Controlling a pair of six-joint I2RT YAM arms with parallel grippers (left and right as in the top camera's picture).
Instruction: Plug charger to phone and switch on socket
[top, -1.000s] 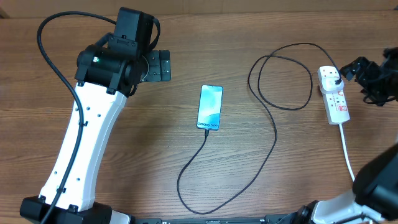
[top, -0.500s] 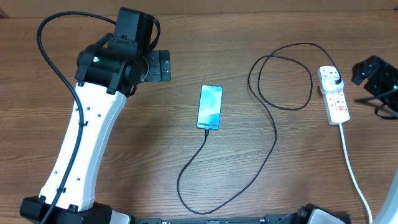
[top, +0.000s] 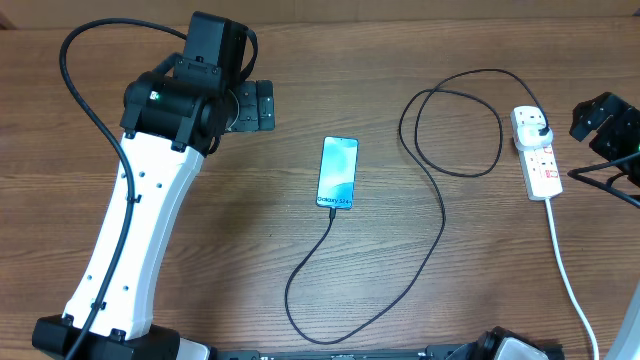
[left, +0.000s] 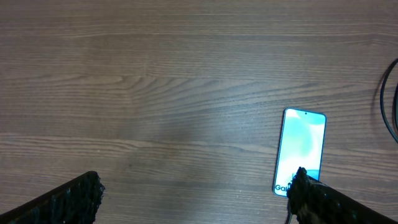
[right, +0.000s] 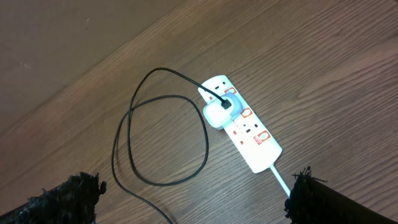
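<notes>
The phone (top: 338, 173) lies flat mid-table with its cyan screen lit; in the left wrist view the phone (left: 302, 144) is at the right. The black charger cable (top: 437, 225) meets the phone's near end, curves round, loops and ends at a plug (top: 539, 128) seated in the white socket strip (top: 538, 158). In the right wrist view the socket (right: 244, 126) shows red-marked switches, with the cable loop (right: 160, 138) to its left. My left gripper (top: 267, 105) hovers open, up and left of the phone. My right gripper (top: 605, 125) is open, just right of the socket and apart from it.
The socket's white cord (top: 566, 272) runs toward the near right table edge. My left arm's white link (top: 140, 230) spans the left side of the wooden table (top: 230, 230). Black fingertips (left: 320, 199) frame the left wrist view's lower corners.
My right gripper has drawn back to the right, away from the socket, and its jaws spread slightly wider. The left arm, phone and cable are unchanged.
</notes>
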